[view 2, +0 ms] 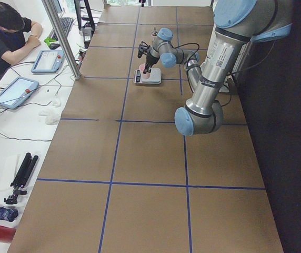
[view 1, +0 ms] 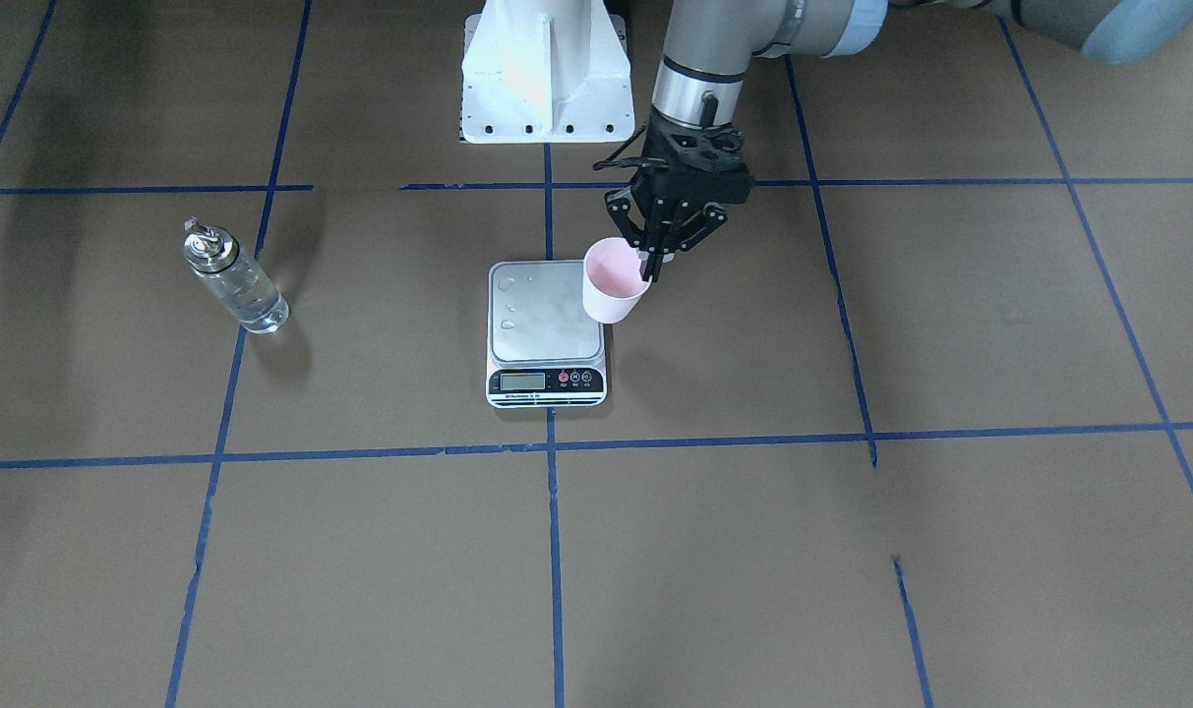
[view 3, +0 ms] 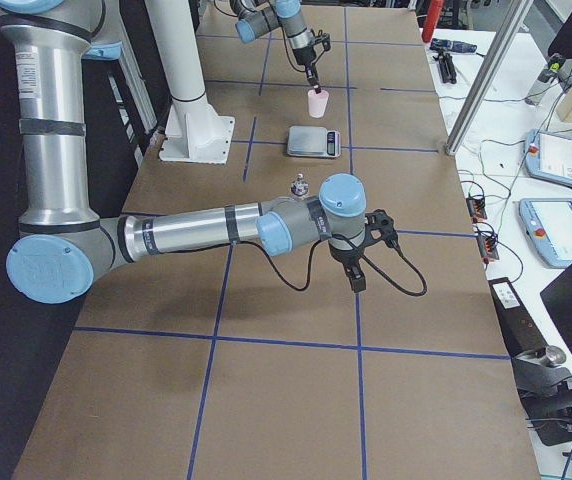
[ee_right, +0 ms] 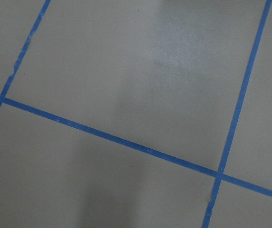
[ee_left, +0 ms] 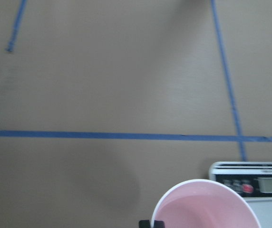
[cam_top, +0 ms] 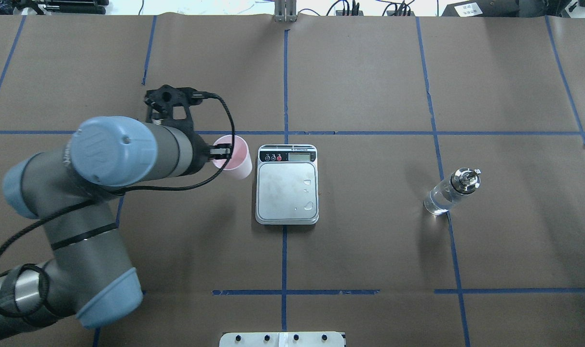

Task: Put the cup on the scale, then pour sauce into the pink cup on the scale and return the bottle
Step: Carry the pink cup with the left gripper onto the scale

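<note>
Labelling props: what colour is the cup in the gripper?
The small tapered handleless cup is pale pink; best in the front-facing view.

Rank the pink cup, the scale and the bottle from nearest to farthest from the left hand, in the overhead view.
1. Pink cup, gripped at its rim by the left hand.
2. Scale, beside the cup, mid-table.
3. Bottle, far over on the robot's right.
</note>
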Motion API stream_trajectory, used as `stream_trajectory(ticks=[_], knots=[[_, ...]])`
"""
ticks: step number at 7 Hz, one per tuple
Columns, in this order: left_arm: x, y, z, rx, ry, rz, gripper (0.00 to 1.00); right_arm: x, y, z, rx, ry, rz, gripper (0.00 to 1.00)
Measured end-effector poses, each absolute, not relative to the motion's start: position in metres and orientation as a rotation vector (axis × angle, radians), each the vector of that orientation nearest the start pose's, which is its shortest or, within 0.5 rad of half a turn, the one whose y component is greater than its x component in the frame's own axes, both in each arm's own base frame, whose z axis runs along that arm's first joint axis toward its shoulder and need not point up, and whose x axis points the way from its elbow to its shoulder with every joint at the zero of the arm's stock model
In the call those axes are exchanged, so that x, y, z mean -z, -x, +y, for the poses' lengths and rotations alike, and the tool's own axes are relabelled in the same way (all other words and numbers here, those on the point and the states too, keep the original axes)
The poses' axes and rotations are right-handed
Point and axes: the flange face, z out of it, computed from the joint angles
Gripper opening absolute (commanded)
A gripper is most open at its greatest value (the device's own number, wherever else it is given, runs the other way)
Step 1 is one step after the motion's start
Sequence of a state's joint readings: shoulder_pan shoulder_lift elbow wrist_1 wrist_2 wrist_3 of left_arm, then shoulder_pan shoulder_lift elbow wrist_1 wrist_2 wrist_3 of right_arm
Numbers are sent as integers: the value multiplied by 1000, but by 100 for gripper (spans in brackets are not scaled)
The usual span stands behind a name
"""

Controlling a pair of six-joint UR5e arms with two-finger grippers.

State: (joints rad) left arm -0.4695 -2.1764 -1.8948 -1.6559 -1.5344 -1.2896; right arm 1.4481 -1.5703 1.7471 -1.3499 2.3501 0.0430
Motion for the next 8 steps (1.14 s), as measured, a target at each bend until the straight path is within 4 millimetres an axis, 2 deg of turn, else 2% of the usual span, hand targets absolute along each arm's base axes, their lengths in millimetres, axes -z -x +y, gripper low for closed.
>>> stream_trajectory(ticks=[1, 2, 4, 5, 7, 8], knots=[[-157, -511, -398, 185, -403, 924, 0, -545, -1, -510, 230, -313, -798, 100], [-154, -524, -397, 179, -400, 919, 0, -544, -1, -510, 230, -314, -798, 100], [-151, -539, -395, 170, -395, 914, 12, -543, -1, -510, 231, -317, -798, 100], [-151, -545, -396, 168, -394, 907, 15, -542, -1, -510, 232, -318, -799, 100], [-152, -552, -399, 166, -390, 896, 60, -543, -1, -509, 232, -317, -799, 100], [-152, -553, -399, 164, -390, 895, 100, -543, -1, -509, 231, -317, -798, 100]])
